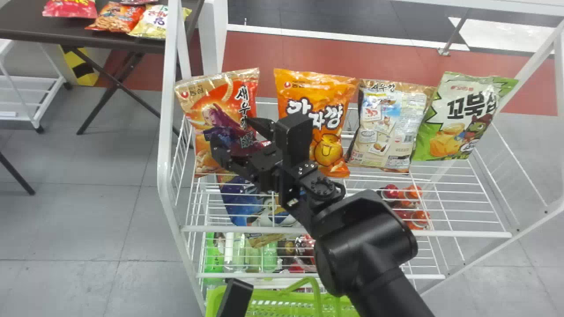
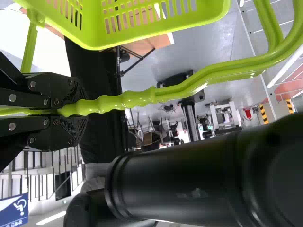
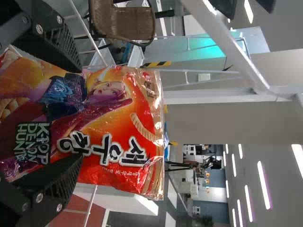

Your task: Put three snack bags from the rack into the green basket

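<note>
The red snack bag (image 1: 220, 101) stands just before the right tool (image 1: 229, 129).

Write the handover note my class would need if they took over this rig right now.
Left gripper: shut on the handle of the green basket.
Right gripper: open at the red-orange bag, a finger on either side, not closed on it.
Bags: that one is leftmost in the rack's row; then the orange bag, the pale bag and the green bag.
Done: basket held by the rack. Whether it already holds bags, I cannot tell.
Left: probably close on the red-orange bag, then bring the basket's count to three.
</note>
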You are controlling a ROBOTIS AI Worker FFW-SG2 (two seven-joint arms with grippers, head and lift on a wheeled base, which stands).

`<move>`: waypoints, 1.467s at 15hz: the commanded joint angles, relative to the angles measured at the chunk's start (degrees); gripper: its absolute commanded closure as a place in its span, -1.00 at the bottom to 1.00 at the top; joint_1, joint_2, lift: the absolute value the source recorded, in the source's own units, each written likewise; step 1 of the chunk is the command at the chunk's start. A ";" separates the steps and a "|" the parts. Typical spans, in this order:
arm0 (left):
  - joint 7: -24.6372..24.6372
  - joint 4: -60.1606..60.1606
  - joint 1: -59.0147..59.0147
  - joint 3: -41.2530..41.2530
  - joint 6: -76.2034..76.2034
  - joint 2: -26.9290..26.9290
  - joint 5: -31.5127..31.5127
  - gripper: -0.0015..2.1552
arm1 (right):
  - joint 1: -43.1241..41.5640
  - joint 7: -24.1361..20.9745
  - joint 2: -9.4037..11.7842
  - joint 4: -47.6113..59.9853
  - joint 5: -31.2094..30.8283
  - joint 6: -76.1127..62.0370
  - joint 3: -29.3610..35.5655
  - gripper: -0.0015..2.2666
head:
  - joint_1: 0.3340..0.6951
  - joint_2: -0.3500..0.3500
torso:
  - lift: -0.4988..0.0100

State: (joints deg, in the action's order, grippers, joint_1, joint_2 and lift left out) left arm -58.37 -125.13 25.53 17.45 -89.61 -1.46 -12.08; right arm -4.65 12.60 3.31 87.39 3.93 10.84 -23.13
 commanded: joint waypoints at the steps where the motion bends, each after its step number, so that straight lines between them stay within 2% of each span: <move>1: -0.34 0.68 -0.74 -0.23 -0.42 -0.04 -0.40 0.24 | -1.94 1.20 -0.14 -0.65 -0.59 4.77 -0.25 0.01 | 1.00 -0.31 | 0.96; 2: -0.34 0.77 -0.83 -0.40 -0.42 -0.12 -0.75 0.24 | -2.03 1.38 -0.14 -0.30 -1.03 6.35 -1.12 0.97 | 1.00 -0.31 | 0.96; 4: -0.43 1.12 -1.27 -0.31 -0.42 -0.04 -0.92 0.24 | 0.17 1.03 0.03 3.13 -3.67 5.12 -1.30 0.98 | 1.00 -0.27 | 0.96; 9: -0.34 1.30 -1.62 -0.14 -0.42 -0.04 -1.01 0.24 | 4.83 4.37 1.79 11.04 -1.21 6.88 1.34 0.98 | 1.00 -0.28 | 0.96; 12: -0.43 1.30 -1.62 -0.67 -0.42 -0.12 -1.36 0.24 | 9.04 6.21 3.90 18.51 0.99 9.69 3.80 0.98 | 1.00 -0.33 | 0.96; 16: -0.43 1.30 -1.36 -0.67 -0.42 -0.12 -1.36 0.23 | 15.28 8.14 7.24 28.09 7.23 12.33 8.37 0.98 | 1.00 -0.50 | 0.96; 19: -0.43 1.30 -1.36 -0.40 -0.42 -0.12 -1.36 0.23 | 19.85 9.64 8.29 33.37 10.40 12.50 11.80 0.98 | 1.00 -0.61 | 0.96; 22: -0.34 1.21 -1.27 -0.93 -0.42 -0.12 -1.36 0.24 | 25.74 10.96 10.58 41.98 15.85 18.31 17.86 0.98 | 1.00 -0.78 | 0.96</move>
State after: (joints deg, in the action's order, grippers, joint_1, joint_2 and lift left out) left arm -58.77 -123.86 24.23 16.87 -89.61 -1.58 -13.45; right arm 17.91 23.18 12.69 124.67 17.04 25.62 -8.65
